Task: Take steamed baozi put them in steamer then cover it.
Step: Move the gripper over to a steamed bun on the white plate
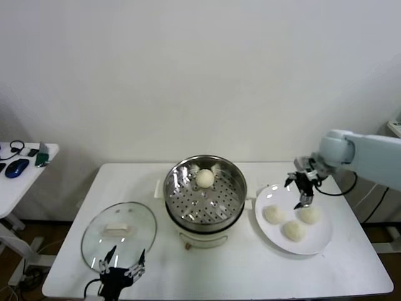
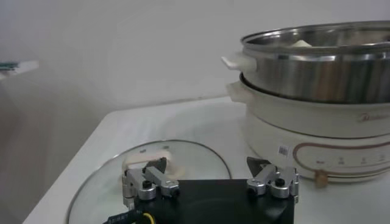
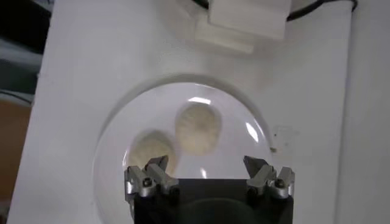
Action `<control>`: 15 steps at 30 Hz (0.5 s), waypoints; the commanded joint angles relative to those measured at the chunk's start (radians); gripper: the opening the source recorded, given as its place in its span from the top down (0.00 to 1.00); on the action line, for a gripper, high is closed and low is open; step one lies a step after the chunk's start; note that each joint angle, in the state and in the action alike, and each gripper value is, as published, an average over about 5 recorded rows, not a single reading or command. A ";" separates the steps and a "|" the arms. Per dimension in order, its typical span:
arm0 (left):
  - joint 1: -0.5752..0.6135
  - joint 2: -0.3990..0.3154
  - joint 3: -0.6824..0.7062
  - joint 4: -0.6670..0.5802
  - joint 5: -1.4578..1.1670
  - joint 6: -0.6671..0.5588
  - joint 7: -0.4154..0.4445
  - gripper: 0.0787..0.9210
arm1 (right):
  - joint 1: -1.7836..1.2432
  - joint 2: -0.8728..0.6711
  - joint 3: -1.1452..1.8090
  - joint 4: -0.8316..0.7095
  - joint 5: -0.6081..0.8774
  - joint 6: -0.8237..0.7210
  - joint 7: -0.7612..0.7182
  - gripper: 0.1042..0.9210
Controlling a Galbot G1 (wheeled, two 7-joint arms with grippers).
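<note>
Right gripper (image 1: 303,190): yours, open, empty, above the plate (image 1: 316,241) with 3 baozi (image 1: 293,229).
Steamer (image 1: 204,193): 1 bun (image 1: 204,177) at 12 o'clock.
Left gripper (image 1: 123,263): open, idle over the cover (image 1: 118,232).

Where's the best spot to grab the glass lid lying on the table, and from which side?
Grip the glass lid by its cream bar handle, coming straight down from above. The lid lies flat, handle up; the open left end effector sits nearest.

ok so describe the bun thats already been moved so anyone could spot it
Find the steel steamer at the middle of the white table. One baozi sits on its perforated tray, toward the back. The other three lie on the white plate.
</note>
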 commanded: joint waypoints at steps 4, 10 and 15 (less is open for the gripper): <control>0.003 -0.001 -0.003 0.009 0.001 -0.009 -0.004 0.12 | -0.305 0.046 0.208 -0.094 -0.065 -0.124 0.081 0.12; 0.001 0.001 -0.005 0.013 0.003 -0.016 -0.003 0.12 | -0.355 0.082 0.271 -0.152 -0.076 -0.120 0.105 0.13; 0.001 0.005 -0.008 0.014 0.004 -0.018 -0.004 0.12 | -0.340 0.093 0.280 -0.146 -0.054 -0.115 0.096 0.23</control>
